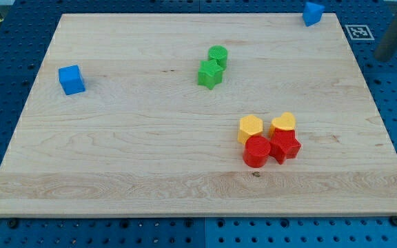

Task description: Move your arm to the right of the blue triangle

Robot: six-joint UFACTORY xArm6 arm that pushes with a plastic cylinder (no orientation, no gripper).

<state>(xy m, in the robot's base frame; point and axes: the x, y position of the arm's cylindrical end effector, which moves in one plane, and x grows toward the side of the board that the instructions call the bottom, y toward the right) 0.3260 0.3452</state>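
The blue triangle sits at the top right corner of the wooden board. My rod comes in blurred at the view's top right, and my tip is off the board's right edge, over the blue perforated table. It is to the right of the blue triangle and a little lower in the view, well apart from it and touching no block.
A blue cube sits at the left. A green cylinder and a green star touch near the top middle. A yellow hexagon, yellow heart, red cylinder and red star cluster at the lower right.
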